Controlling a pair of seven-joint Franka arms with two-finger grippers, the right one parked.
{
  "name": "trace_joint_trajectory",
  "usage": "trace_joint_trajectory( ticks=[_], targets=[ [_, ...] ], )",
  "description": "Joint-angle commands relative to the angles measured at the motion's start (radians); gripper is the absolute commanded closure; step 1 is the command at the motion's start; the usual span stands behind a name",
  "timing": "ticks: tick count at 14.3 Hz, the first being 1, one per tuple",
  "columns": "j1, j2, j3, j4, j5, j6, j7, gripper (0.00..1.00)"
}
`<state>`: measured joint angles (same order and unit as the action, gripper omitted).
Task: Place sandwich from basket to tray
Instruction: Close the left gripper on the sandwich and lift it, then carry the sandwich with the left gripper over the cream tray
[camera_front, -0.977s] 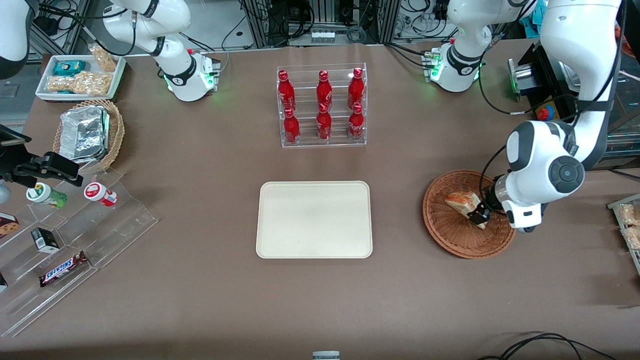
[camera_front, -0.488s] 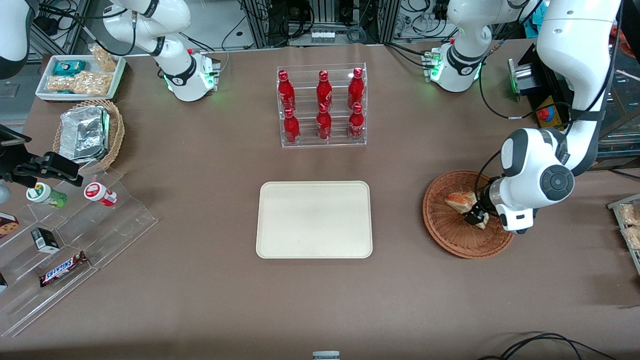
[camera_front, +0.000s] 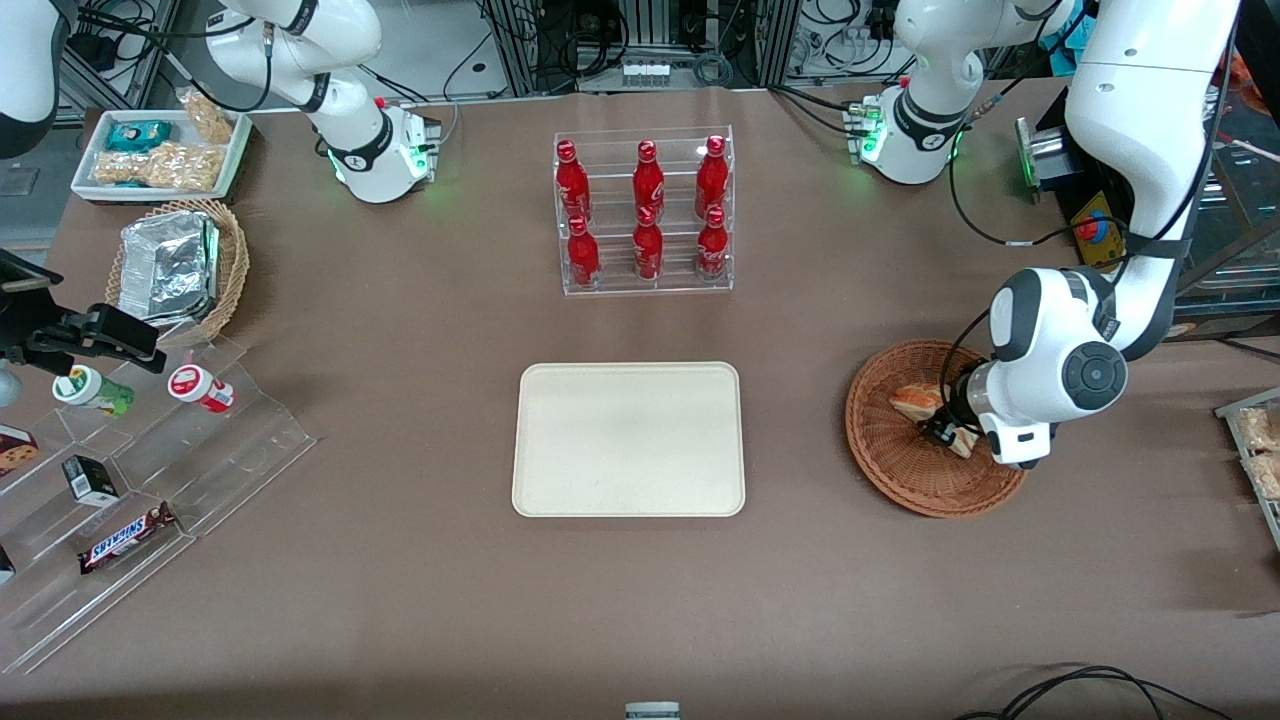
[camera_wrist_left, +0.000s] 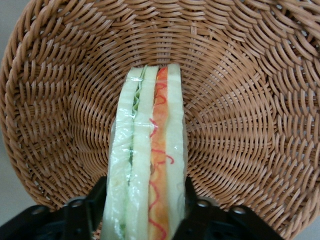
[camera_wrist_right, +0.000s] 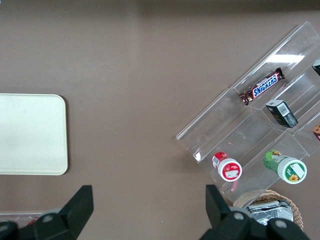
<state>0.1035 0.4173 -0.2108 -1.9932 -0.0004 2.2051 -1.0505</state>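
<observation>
The sandwich (camera_front: 912, 400) (camera_wrist_left: 150, 165), a wedge of white bread with green and orange-red layers under clear wrap, stands on edge in the round reddish-brown wicker basket (camera_front: 900, 470) (camera_wrist_left: 240, 100). My left gripper (camera_front: 942, 430) (camera_wrist_left: 145, 200) is down inside the basket and closing on the sandwich, one black finger beside each bread face. The wedge's tip points away from the wrist camera. The cream tray (camera_front: 628, 438) (camera_wrist_right: 30, 134) lies flat in the middle of the table, beside the basket toward the parked arm's end, with nothing on it.
A clear rack of red bottles (camera_front: 645, 215) stands farther from the front camera than the tray. Toward the parked arm's end are a stepped acrylic shelf with snacks (camera_front: 150, 470), a tan basket of foil containers (camera_front: 175, 268) and a white snack tray (camera_front: 160, 155).
The left arm's wrist has shifted a little toward the tray and the gripper has come down over the sandwich and begun to close; the sandwich has stayed in the basket.
</observation>
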Motion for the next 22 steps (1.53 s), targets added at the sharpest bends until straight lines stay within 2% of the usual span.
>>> trace_joint_trajectory(
  ticks=[1, 3, 4, 6, 10, 13, 15, 17, 20, 22],
  targets=[
    [-0.005, -0.014, 0.002, -0.004, 0.01, 0.005, -0.016, 0.82],
    [-0.004, -0.043, 0.002, 0.007, 0.01, -0.04, 0.007, 0.95],
    [-0.004, -0.058, 0.002, 0.029, 0.011, -0.079, 0.033, 0.97],
    [-0.01, -0.087, -0.007, 0.083, 0.007, -0.181, 0.117, 0.98],
    [-0.034, -0.057, -0.119, 0.207, 0.006, -0.243, 0.196, 0.97],
    [-0.149, -0.013, -0.124, 0.273, 0.019, -0.242, 0.21, 0.99],
    [-0.238, 0.07, -0.124, 0.333, 0.104, -0.222, 0.254, 0.98],
    [-0.347, 0.17, -0.124, 0.436, 0.131, -0.217, 0.25, 0.97],
    [-0.465, 0.239, -0.116, 0.537, 0.146, -0.219, 0.16, 0.96],
    [-0.524, 0.29, -0.117, 0.597, 0.2, -0.215, 0.127, 0.94]
  ],
)
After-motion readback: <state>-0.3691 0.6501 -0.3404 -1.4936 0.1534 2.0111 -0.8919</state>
